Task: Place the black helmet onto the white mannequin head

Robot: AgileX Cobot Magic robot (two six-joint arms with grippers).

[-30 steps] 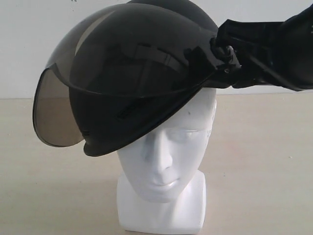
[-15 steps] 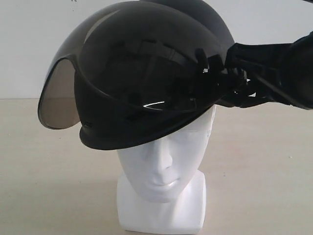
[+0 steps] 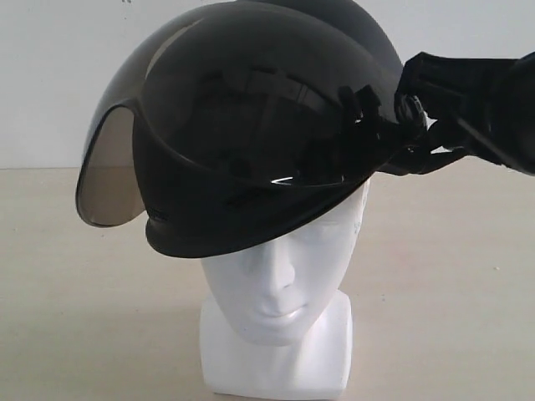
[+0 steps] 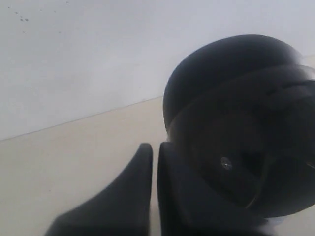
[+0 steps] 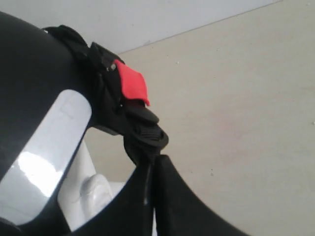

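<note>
**Exterior view.** The black helmet (image 3: 251, 150) sits tilted on the white mannequin head (image 3: 280, 267). Its visor (image 3: 109, 180) is raised and the brow is covered. The right gripper (image 3: 399, 144) is at the helmet's side.

**Left wrist view.** The left gripper (image 4: 154, 150) has its jaws pressed together and holds nothing. It is well away from the shell.

**Right wrist view.** The right gripper pinches the chin-strap buckle (image 5: 142, 130) below a red tab (image 5: 132, 83).

**Risk, as judged.** The lopsided helmet looks only partly seated and could slide off on release. A tug on the strap could topple the head.
</note>
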